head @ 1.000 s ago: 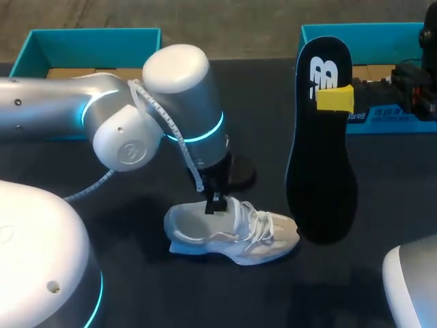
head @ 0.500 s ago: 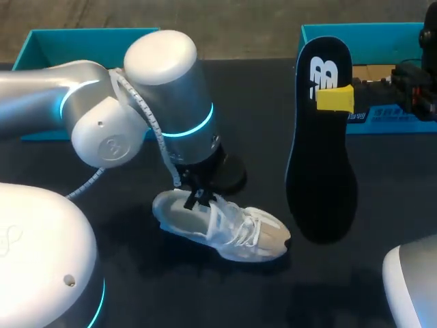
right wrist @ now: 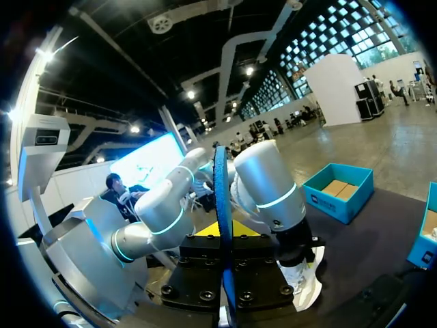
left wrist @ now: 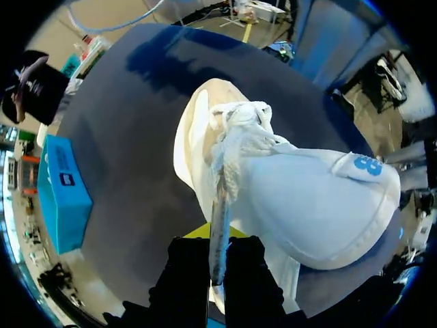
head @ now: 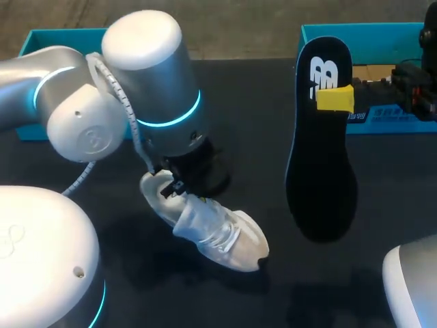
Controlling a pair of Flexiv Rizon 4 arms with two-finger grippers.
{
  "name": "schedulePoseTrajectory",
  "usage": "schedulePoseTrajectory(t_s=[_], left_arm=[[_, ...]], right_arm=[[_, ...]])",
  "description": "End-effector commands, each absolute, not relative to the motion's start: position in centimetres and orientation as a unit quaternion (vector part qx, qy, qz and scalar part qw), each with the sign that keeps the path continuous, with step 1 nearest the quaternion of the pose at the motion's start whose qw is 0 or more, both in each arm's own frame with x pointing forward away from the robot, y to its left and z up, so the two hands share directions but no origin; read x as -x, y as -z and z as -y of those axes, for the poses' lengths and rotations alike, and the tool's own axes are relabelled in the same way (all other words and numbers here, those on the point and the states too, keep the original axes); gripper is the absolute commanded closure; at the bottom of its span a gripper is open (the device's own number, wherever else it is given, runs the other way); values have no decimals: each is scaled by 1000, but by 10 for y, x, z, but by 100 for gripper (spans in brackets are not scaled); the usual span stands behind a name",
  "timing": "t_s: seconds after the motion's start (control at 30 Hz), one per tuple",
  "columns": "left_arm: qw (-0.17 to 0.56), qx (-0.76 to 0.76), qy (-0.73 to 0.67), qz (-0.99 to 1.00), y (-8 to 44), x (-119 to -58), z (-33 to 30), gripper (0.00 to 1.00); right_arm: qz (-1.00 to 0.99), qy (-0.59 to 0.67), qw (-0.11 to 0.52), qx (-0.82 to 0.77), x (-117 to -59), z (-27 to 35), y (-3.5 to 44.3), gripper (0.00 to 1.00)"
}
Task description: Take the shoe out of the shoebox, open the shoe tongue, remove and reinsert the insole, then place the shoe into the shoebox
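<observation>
A white shoe (head: 218, 232) hangs tilted over the black table (head: 273, 102), heel up and toe down toward the front right. My left gripper (head: 179, 187) is shut on a thin edge at the shoe's opening. In the left wrist view that pale strip runs between the black fingers of the left gripper (left wrist: 217, 239), with the shoe (left wrist: 300, 198) and its laces just ahead. My right gripper (head: 334, 99) is shut on a black insole (head: 319, 150), held upright above the table's right side. The right wrist view shows the insole (right wrist: 220, 184) edge-on between the fingers of the right gripper (right wrist: 222, 236).
A teal shoebox (head: 89, 37) stands at the back left and another teal box (head: 369, 34) at the back right. My left arm's large wrist (head: 157, 89) looms over the table's middle left. A teal box (left wrist: 61, 191) lies well behind the shoe.
My left arm has swung to the left and turned the shoe: its heel has risen and its toe now points down to the front right. The right arm and insole have not moved.
</observation>
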State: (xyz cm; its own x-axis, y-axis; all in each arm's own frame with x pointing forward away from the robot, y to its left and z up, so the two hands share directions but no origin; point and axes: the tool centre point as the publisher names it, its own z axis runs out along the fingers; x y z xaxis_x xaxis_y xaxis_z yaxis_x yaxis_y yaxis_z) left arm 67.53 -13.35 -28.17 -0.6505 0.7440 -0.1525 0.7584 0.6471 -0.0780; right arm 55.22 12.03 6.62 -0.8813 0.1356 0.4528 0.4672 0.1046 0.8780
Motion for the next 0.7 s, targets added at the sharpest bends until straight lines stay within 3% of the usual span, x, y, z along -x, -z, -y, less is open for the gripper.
schedulePoseTrajectory(t_s=[0.03,0.7], left_arm=[[60,-451,69,-888,267,-670,123,100],[145,-677,26,-721,253,-636,117,100]], right_arm=[[734,634,132,205,-557,-123,-69,100],[734,634,132,205,-557,-123,-69,100]])
